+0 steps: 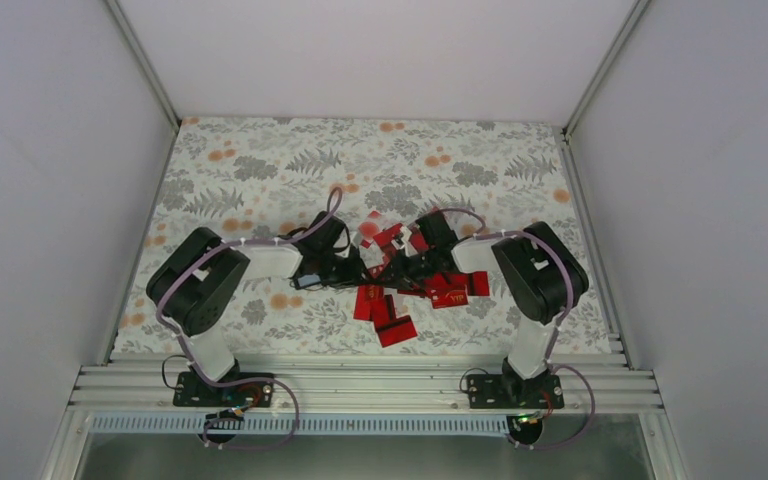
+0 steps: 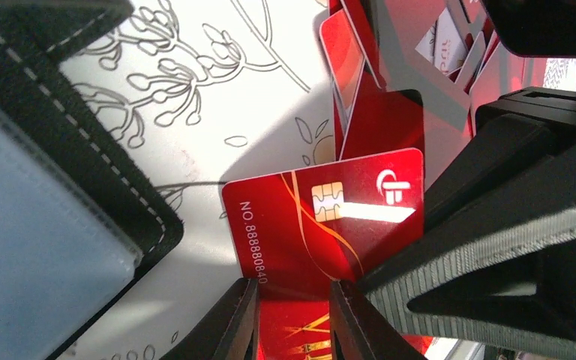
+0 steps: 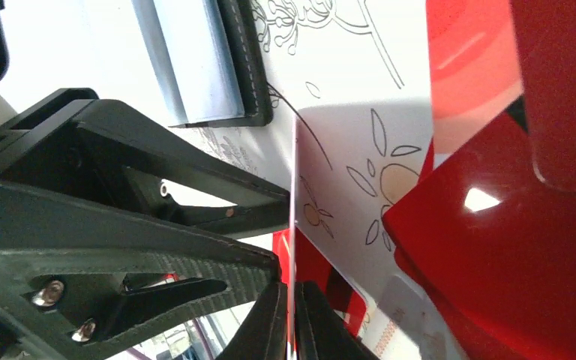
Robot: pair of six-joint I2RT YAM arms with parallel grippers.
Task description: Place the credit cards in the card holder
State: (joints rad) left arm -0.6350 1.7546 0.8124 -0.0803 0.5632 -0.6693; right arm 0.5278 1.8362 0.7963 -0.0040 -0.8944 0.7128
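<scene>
Credit cards [image 1: 392, 318] lie mostly loose in a heap just beside the card holder [image 2: 82, 142]. Its grey-blue pocket shows no red, so we judge nearly all the loading not yet done. One chip card [image 2: 322, 225] stands near the holder's open side, pinched by the right gripper [image 3: 289, 322]. The left gripper [image 2: 292, 326] has its jaws slightly apart beside that card, and we cannot tell that they hold anything.
</scene>
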